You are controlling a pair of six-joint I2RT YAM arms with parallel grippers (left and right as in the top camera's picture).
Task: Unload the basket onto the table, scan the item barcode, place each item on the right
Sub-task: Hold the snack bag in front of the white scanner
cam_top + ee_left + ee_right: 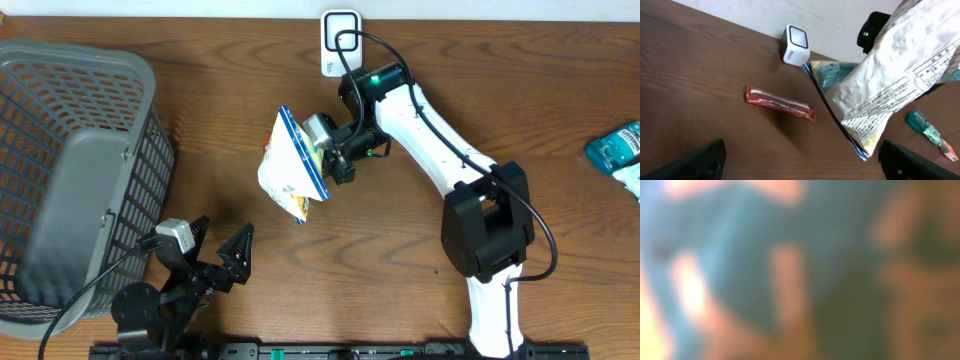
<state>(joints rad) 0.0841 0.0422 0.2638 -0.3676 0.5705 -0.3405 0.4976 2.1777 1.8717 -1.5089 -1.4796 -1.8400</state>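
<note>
One grey mesh basket (150, 165), one white scanner (340, 42), one snack bag (290, 170), one red wrapper (780, 102) and one teal packet (620, 150) are in view.

A white crinkled plastic snack bag with a blue edge (890, 95) hangs tilted above the brown wooden table (695, 85), where a red foil-wrapped bar (780, 102) lies flat near a small white cube scanner (795, 46), the black fingers (700, 162) of the left gripper (801, 150) spread wide.

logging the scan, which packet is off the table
The white-and-yellow bag, held up in the right gripper; the red wrapper and the teal packet lie flat on the table.
</note>
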